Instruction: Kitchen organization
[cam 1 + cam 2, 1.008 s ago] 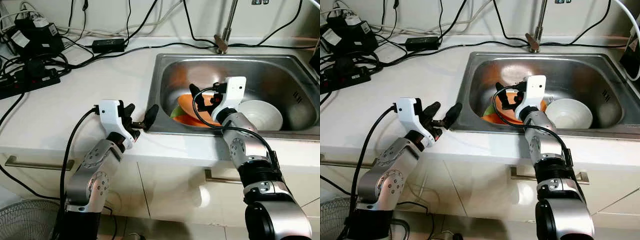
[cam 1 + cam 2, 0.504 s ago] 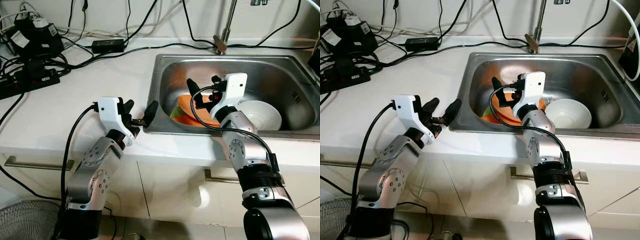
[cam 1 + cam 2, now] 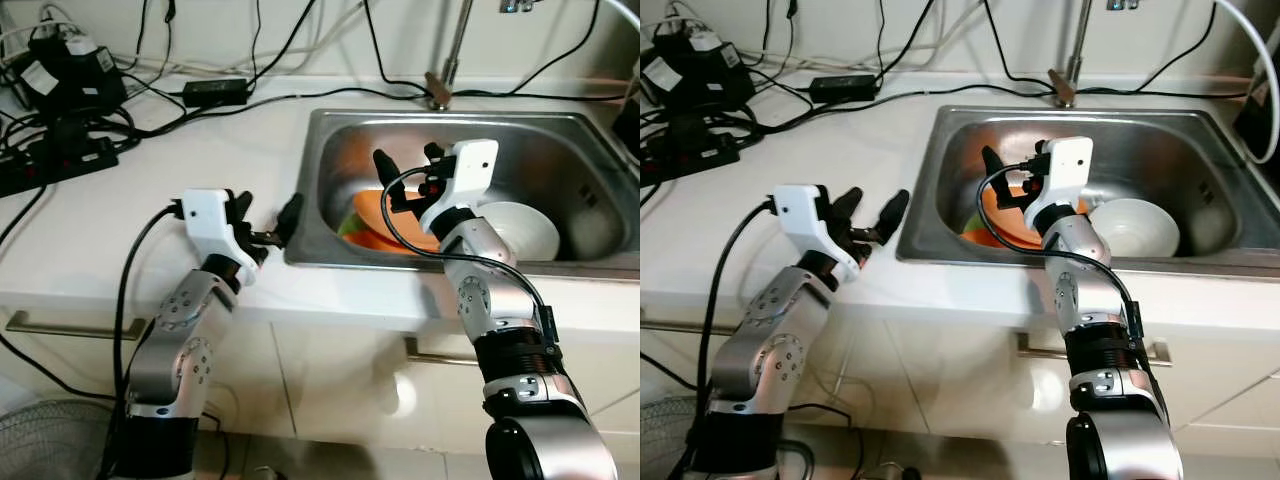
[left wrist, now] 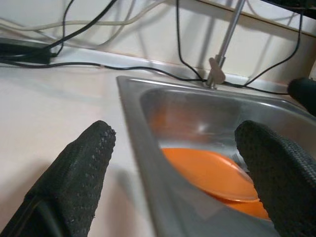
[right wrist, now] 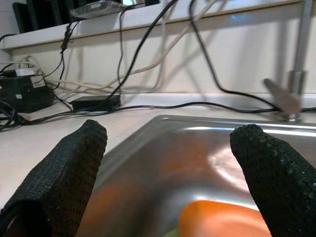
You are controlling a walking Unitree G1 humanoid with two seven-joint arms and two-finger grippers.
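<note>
With jaws spread wide and empty, the right gripper (image 3: 408, 172) hovers over the orange plate (image 3: 392, 218) in the sink (image 3: 575, 130), rising with its fingers pointing level toward the wall, while the left gripper (image 3: 263, 217), equally open and empty, waits over the table (image 3: 150, 190) left of it.

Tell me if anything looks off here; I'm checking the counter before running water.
Yes: a power strip and adapters with tangled black cables lie on the countertop right beside the sink, and cables run past the faucet. Electrics this near water look risky.
</note>
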